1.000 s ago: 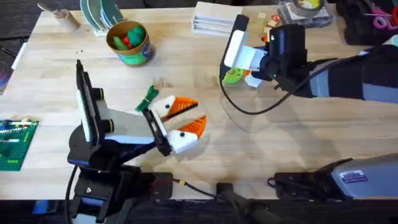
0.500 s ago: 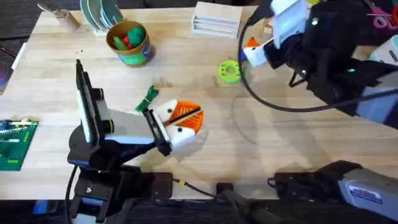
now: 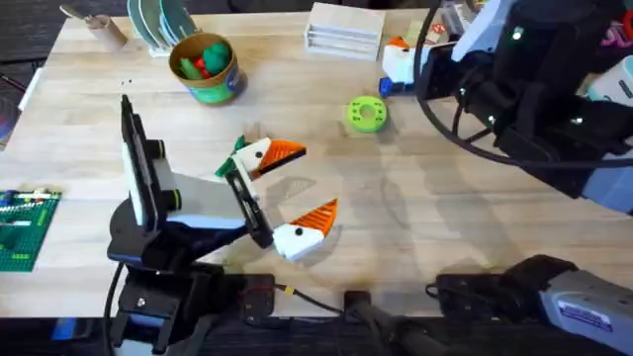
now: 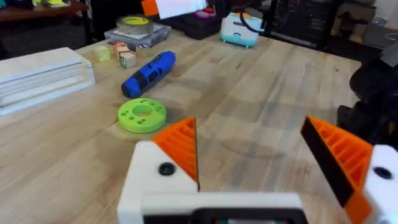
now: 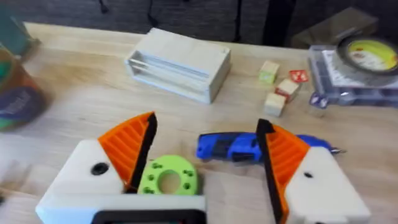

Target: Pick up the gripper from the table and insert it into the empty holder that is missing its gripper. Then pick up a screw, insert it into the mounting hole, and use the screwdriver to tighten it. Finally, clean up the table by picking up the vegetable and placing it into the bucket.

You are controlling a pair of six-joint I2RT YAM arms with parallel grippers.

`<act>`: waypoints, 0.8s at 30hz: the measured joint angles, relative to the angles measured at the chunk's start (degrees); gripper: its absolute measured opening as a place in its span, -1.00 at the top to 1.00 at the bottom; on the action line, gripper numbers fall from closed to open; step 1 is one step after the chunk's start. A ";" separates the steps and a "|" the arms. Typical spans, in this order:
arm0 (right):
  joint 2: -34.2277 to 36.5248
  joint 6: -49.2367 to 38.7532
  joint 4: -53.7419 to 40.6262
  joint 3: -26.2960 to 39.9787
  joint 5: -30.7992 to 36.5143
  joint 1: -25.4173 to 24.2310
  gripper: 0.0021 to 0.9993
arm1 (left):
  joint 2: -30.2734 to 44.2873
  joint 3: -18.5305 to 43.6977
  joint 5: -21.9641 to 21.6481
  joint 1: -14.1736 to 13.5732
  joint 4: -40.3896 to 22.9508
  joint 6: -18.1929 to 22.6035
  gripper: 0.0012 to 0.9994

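Overhead view: the left gripper [image 3: 292,188], white with orange ribbed pads, hovers above the wooden desk [image 3: 425,227] with its jaws spread wide and holding nothing. A small elongated green toy vegetable [image 3: 237,151] lies just beside its far finger. The right gripper [image 5: 202,165] hovers open and empty above the blue pen-shaped power screwdriver [image 5: 239,146] and a round green disc with holes [image 3: 366,114]. The small round tin bucket [image 3: 205,67], yellow-rimmed with a green outside, stands well apart at the desk's far left, toys inside it.
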 joint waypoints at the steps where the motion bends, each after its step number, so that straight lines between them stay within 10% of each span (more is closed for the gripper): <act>1: 0.00 1.74 -0.08 0.00 -0.10 0.42 -0.98 | 0.00 0.00 0.00 0.00 0.00 -0.01 -0.99; 16: 0.48 7.16 -6.77 0.41 -7.59 1.31 -0.99 | 0.00 0.70 -2.79 0.00 -1.66 -3.27 -0.99; 24: 0.48 0.85 -22.38 8.56 -9.65 1.33 -0.98 | 1.27 14.92 -16.74 0.00 -27.39 -5.26 -0.99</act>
